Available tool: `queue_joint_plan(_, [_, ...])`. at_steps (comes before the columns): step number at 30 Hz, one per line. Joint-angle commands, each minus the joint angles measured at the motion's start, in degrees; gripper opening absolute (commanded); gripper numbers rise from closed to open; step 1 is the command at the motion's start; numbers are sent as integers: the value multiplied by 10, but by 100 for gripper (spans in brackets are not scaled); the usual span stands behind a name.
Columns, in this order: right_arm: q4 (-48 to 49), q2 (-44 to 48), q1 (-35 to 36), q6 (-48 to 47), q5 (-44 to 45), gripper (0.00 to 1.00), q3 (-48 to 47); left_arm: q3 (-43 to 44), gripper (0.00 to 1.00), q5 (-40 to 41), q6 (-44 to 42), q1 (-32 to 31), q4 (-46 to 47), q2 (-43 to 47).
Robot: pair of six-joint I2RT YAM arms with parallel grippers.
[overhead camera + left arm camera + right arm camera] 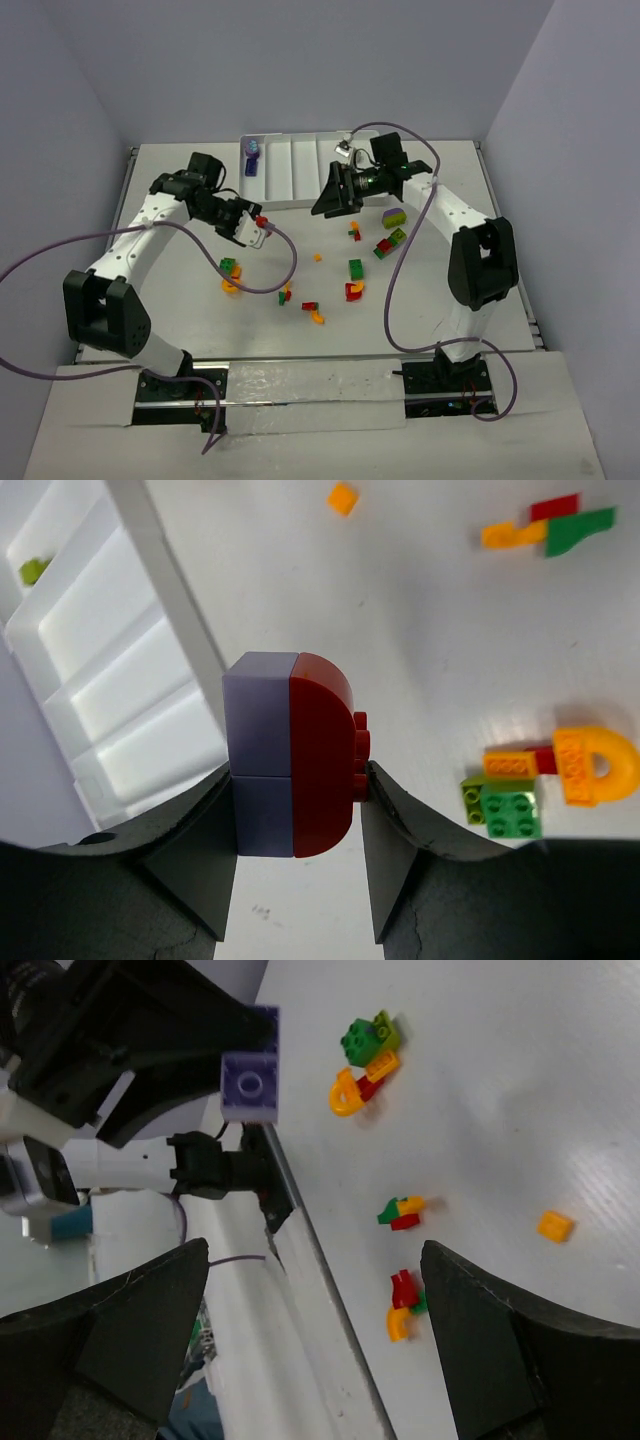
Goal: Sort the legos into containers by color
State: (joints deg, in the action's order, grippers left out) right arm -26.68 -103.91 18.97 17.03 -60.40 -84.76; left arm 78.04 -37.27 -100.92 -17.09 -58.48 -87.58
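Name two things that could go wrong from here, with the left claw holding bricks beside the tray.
1. The left claw grips a purple brick stuck to a red brick. Released together, one colour would probably land in the wrong compartment of the tray.
2. The right claw hangs open close to it by the tray, so the arms may bump.

L pincer (pixel 298 802) clamped, gripping; R pincer (pixel 315 1345) jaws wide apart; both arms reach fwd.
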Motion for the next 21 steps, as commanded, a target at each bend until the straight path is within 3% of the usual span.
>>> queue_joint_plan(1, [28,-27,31,35,-44,92,-12,41,29,-35,5,-49,-73,-7])
queue_joint_plan(8, [25,-48,70,32,-77,91,6,59,29,-32,23,-104,-80,-16])
queue_joint_plan(21, [0,-55,101,-1,-106,85,3,67,28,-20,27,-131,-74,-33])
